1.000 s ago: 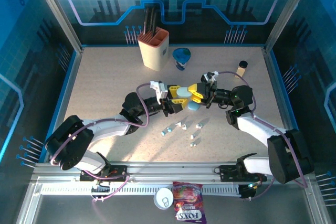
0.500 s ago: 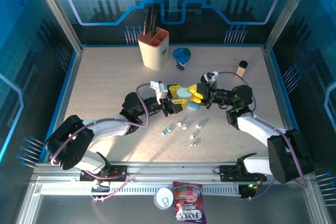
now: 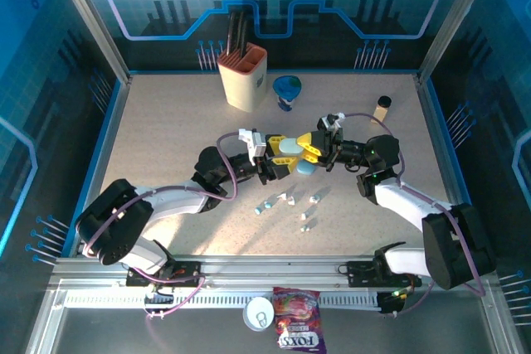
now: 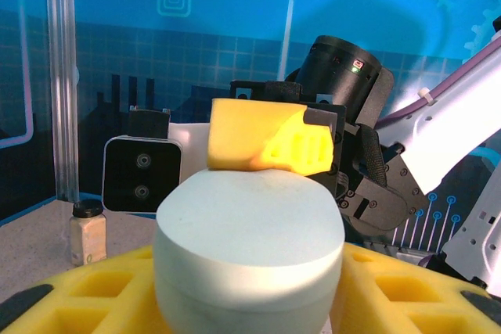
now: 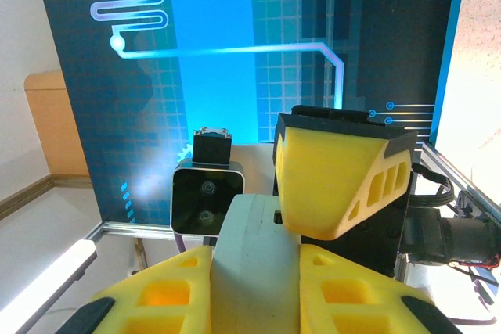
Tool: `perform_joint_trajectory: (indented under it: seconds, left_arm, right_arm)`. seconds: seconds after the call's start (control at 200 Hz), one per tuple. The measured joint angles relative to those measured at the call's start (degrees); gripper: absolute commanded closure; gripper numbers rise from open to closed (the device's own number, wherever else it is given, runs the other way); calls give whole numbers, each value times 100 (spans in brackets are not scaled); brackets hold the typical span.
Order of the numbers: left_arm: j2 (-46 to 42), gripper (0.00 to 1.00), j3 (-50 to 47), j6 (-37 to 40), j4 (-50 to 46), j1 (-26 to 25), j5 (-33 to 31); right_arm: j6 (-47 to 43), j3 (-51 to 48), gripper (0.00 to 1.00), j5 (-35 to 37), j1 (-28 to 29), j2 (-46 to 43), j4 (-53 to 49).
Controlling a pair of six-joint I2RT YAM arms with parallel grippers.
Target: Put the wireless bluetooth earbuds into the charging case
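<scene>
Currently you are holding the case [image 3: 290,147] with left gripper [image 3: 282,154] and right gripper [image 3: 306,148] both clamped on it; earbuds [image 3: 290,198] are lying below them.

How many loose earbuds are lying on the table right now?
About 7: a row of four earbuds, one to its right, and two below that one. They are too tiny to be sure, and others may be hidden.

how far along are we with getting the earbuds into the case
Done: nothing yet. The earbuds lie loose on the table, and none is in a case. In hand: the left hand and right hand both clamp the pale teal case between them. Its lid looks shut in the left wrist view. Left to do: open the case, then pick up the earbuds and seat them.
</scene>
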Motion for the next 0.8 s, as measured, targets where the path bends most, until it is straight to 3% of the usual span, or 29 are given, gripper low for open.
perform_joint_trajectory:
  seconds: [0.2,0.345,0.515,0.565,0.795]
  left_arm:
    - [0,52,2,-4,-4,0,0]
    - [4,64,2,-33,-11,7,4]
    - [35,66,2,-20,13,11,39]
    - [37,66,2,-20,11,11,39]
    - [37,65,2,2,-50,11,44]
  right_arm:
    - [-2,0,86,0,0,0,0]
    - [0,0,86,-2,0,13,9]
    - [-7,-2,85,-22,-20,24,20]
    - [-22,-2,79,-24,-22,33,17]
    - [-282,15,32,-114,-127,42,-140]
